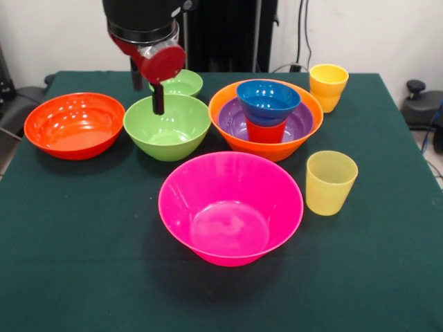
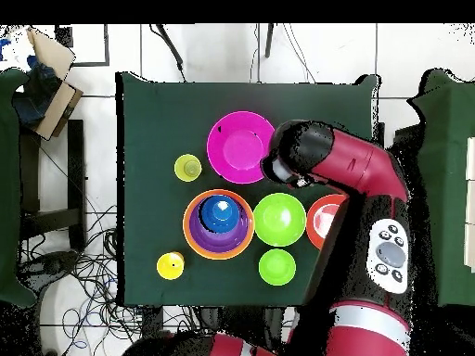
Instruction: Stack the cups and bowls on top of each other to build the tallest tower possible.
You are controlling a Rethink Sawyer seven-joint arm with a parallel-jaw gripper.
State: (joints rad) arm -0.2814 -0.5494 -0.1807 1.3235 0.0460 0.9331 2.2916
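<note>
The arm (image 1: 142,28) comes down at the upper left of the front view, and its gripper (image 1: 158,100) hangs high, just in front of the near rim of the medium green bowl (image 1: 167,126). Both dark fingers show, spread wide apart with nothing between them, so the hand is open and empty.

The tower (image 1: 266,119) sits right of centre in the upper half: the large orange bowl (image 1: 277,149) at the base, the shallow purple bowl (image 1: 299,123) inside it, a red-orange cup (image 1: 266,131) upright in that, and the small blue bowl (image 1: 268,100) on top.

The large pink bowl (image 1: 230,207) stands alone at lower centre. The red-orange bowl (image 1: 74,124) is at the left, just beside the medium green one. The small green bowl (image 1: 181,83) lies behind, partly hidden by the gripper. One yellow cup (image 1: 328,86) stands upper right near the tower; the paler yellow cup (image 1: 331,182) stands below it, right of the pink bowl.

In the overhead view the arm covers part of the red-orange bowl (image 2: 325,221).
</note>
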